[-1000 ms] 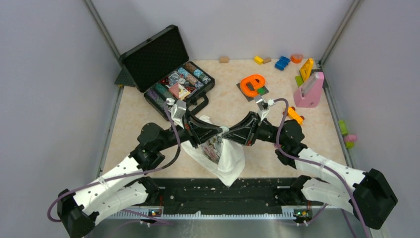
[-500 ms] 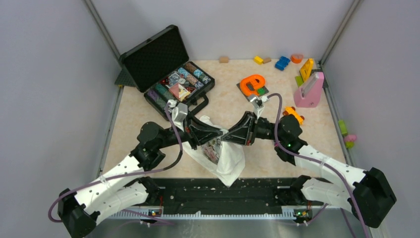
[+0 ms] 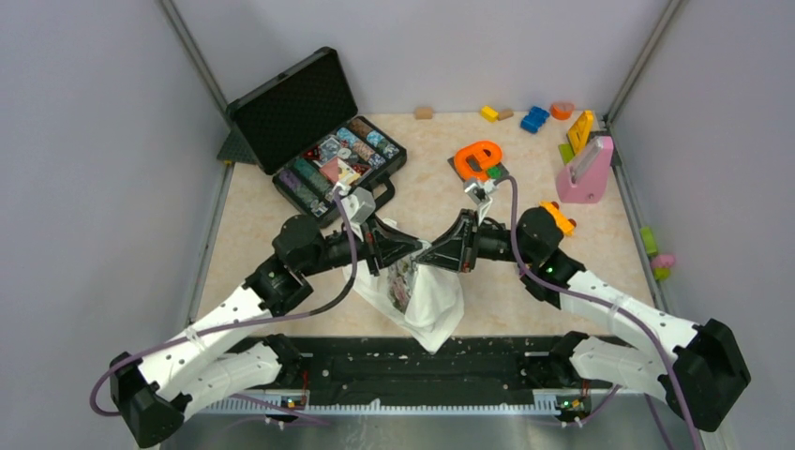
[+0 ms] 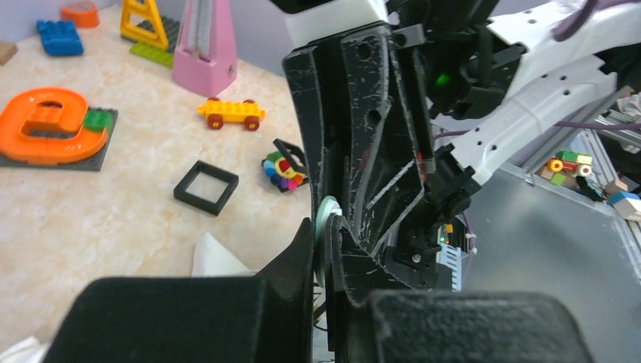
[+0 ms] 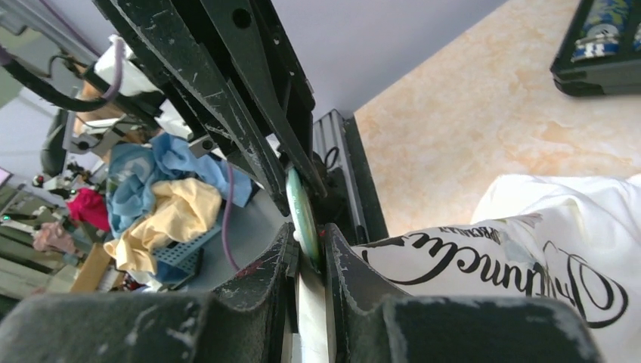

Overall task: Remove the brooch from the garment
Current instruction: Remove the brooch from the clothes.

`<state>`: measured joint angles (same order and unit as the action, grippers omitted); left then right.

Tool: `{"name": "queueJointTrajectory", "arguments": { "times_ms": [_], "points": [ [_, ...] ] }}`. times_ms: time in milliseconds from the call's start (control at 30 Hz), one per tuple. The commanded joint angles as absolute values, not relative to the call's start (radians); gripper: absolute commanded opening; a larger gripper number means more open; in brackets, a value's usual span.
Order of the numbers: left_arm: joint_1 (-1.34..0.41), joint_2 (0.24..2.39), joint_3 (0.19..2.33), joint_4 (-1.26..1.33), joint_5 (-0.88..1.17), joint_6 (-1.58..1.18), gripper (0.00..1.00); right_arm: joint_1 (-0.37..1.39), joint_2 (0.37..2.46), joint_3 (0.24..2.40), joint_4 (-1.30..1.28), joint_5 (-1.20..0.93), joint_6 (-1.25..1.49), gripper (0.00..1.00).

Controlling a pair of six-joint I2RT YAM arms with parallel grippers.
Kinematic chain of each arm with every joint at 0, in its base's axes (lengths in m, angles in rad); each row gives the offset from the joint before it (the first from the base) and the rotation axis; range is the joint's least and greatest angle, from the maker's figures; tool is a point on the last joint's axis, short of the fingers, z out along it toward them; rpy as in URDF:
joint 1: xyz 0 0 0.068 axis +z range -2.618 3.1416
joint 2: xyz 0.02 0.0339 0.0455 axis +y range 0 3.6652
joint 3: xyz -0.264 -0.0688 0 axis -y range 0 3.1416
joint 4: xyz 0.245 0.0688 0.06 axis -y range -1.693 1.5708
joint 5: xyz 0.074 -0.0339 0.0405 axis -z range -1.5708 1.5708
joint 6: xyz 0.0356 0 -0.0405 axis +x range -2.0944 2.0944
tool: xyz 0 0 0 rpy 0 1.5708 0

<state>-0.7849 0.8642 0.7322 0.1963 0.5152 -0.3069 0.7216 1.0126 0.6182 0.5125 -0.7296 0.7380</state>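
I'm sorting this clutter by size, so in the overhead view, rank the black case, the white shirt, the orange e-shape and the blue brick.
Largest to smallest:
1. black case
2. white shirt, partly hidden by arms
3. orange e-shape
4. blue brick

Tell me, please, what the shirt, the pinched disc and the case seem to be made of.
Shirt: soft white cloth, matte; it creases and drapes. Disc: pale green with a glossy edge, so metal or hard plastic; unclear which. Case: black and rigid with a dimpled lid lining, likely plastic with foam.

We find the white printed cloth T-shirt (image 3: 433, 298) at near centre, a thin round disc (image 5: 301, 217) at its far edge, the open black hard case (image 3: 302, 114) behind-left, and the multicoloured bead-flower toy (image 4: 283, 171) just beside a black square frame (image 4: 205, 187).
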Motion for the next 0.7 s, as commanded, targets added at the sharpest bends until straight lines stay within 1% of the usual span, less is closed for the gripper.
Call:
{"name": "queueJointTrajectory", "arguments": {
  "times_ms": [0, 67, 167, 200, 267, 300, 400, 500, 600, 633, 667],
  "points": [
    [-0.825, 0.896, 0.748, 0.058, 0.398, -0.339, 0.0, 0.732, 0.972, 0.689, 0.513, -0.653, 0.623, 0.0],
    [-0.821, 0.874, 0.72, 0.088, 0.371, -0.374, 0.0, 0.732, 0.941, 0.675, 0.509, -0.639, 0.598, 0.0],
    [-0.813, 0.845, 0.697, 0.11, 0.424, -0.411, 0.0, 0.732, 0.909, 0.677, 0.491, -0.67, 0.573, 0.0],
    [-0.808, 0.846, 0.696, 0.108, 0.457, -0.421, 0.02, 0.732, 0.909, 0.689, 0.469, -0.691, 0.564, 0.0],
    [-0.802, 0.856, 0.706, 0.102, 0.537, -0.442, 0.11, 0.732, 0.926, 0.732, 0.378, -0.737, 0.525, 0.0],
    [-0.8, 0.863, 0.712, 0.101, 0.576, -0.454, 0.12, 0.732, 0.936, 0.754, 0.339, -0.762, 0.506, 0.0],
    [-0.8, 0.875, 0.718, 0.112, 0.642, -0.48, 0.12, 0.732, 0.966, 0.797, 0.269, -0.832, 0.479, 0.0],
    [-0.799, 0.882, 0.721, 0.117, 0.702, -0.485, 0.13, 0.731, 0.975, 0.819, 0.225, -0.845, 0.454, 0.0],
    [-0.8, 0.892, 0.736, 0.068, 0.732, -0.464, 0.16, 0.732, 0.977, 0.835, 0.198, -0.856, 0.433, 0.0],
    [-0.8, 0.892, 0.741, 0.052, 0.736, -0.457, 0.14, 0.732, 0.979, 0.843, 0.183, -0.861, 0.424, 0.0],
    [-0.8, 0.891, 0.746, 0.034, 0.733, -0.449, 0.08, 0.731, 0.981, 0.851, 0.17, -0.864, 0.413, 0.0]
  ]
}}
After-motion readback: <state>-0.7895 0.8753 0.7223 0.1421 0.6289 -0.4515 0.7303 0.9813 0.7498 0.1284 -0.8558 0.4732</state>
